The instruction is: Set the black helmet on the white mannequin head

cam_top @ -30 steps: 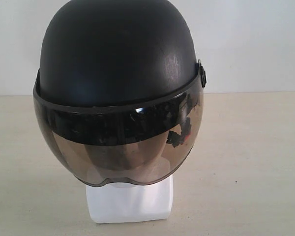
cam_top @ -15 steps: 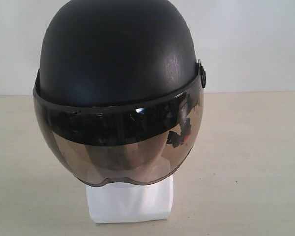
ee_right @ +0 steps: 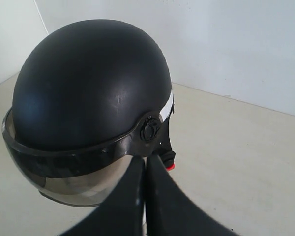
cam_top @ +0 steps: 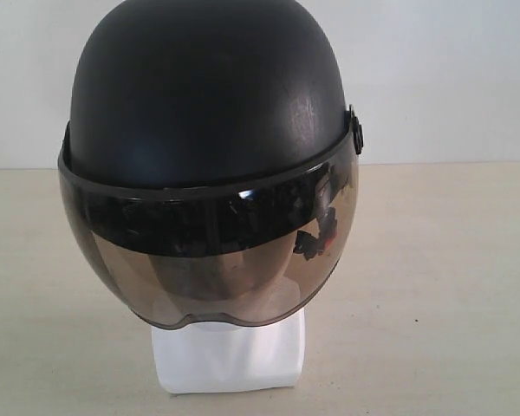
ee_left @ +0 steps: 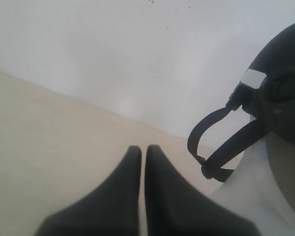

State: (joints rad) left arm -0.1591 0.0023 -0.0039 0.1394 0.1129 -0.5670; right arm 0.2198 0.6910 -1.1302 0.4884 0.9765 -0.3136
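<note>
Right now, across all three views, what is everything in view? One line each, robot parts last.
black helmet: one, black, seated on the mannequin head
visor: one, smoky tint, down over the face
chin straps: two lengths showing, black, hanging loose at the helmet's side
red buckle: one, red, below the visor pivot
white mannequin head: one, white, on the table, neck base showing
table: one, beige
wall: one, white, behind
left tool: one, black, shut, empty
right tool: one, black, shut, empty

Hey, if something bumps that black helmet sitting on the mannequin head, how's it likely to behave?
The black helmet is much wider than the neck base of the white mannequin head, so a push could tip both. The shell looks hard, probably stiff. The chin straps hang loose, so it may slide off.
</note>
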